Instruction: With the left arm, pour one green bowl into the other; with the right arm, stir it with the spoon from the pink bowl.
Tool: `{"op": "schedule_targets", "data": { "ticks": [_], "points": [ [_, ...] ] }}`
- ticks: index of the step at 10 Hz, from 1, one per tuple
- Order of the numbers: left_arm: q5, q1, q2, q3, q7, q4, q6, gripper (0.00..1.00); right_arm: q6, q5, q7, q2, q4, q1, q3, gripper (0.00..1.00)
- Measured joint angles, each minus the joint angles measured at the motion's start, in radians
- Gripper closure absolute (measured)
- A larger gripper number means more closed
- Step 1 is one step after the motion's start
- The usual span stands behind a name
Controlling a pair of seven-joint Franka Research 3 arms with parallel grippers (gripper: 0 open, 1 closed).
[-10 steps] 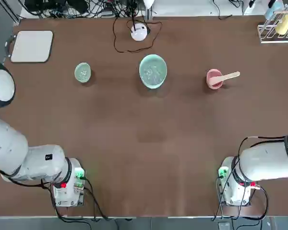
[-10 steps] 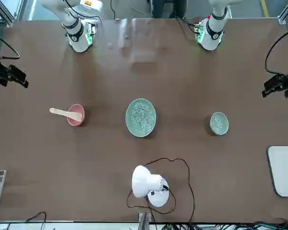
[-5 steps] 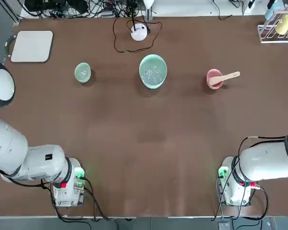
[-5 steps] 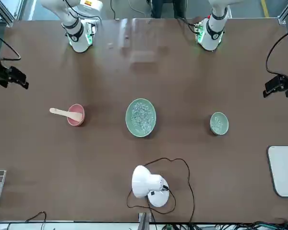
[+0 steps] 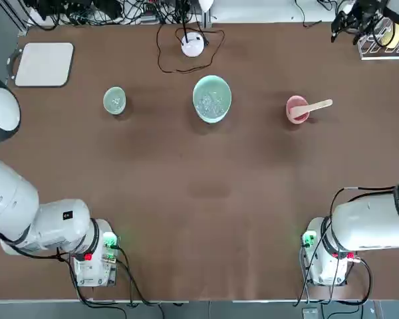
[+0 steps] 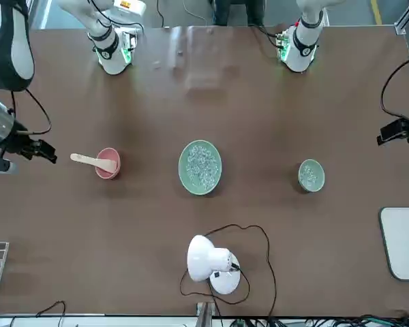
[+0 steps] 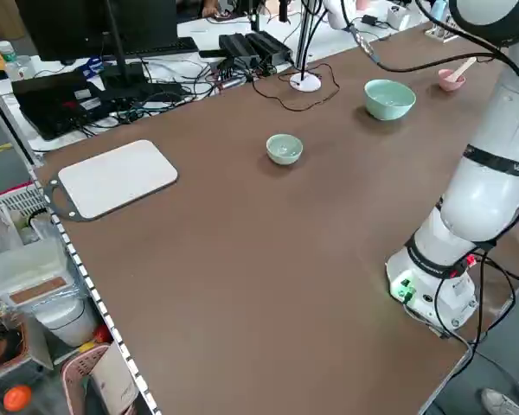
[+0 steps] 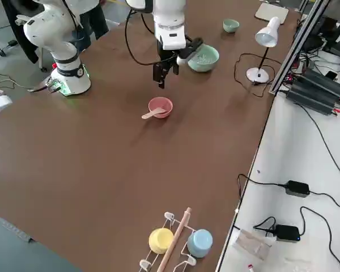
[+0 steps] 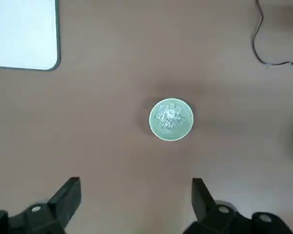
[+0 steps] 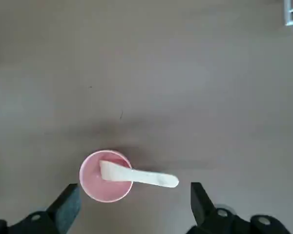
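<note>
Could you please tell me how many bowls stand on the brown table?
3: a small green bowl at left, a large green one mid-table, a pink one at right.

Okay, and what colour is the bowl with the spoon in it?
Pink; the bowl shows best in the right wrist view.

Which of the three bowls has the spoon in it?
The small pink bowl. The wooden spoon leans over its rim; the two green bowls hold clear bits instead.

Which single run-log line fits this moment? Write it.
left end effector: open, empty | right end effector: open, empty | spoon: in pink bowl
</note>
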Motion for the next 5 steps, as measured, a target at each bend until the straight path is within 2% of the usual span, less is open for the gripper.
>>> {"op": "schedule_targets", "data": {
  "ticks": [3,5],
  "points": [
    [-0.013,0.007,0.057,-0.006,0.001,-0.141,0.21,0.04,-0.007,0.227,-0.259,0.029,-0.059,-0.103,-0.001,0.02],
    [-0.045,0.006,0.056,-0.01,0.051,-0.257,0.32,0.07,-0.016,0.316,-0.486,0.096,-0.085,-0.192,-0.003,0.03]
  ]
}}
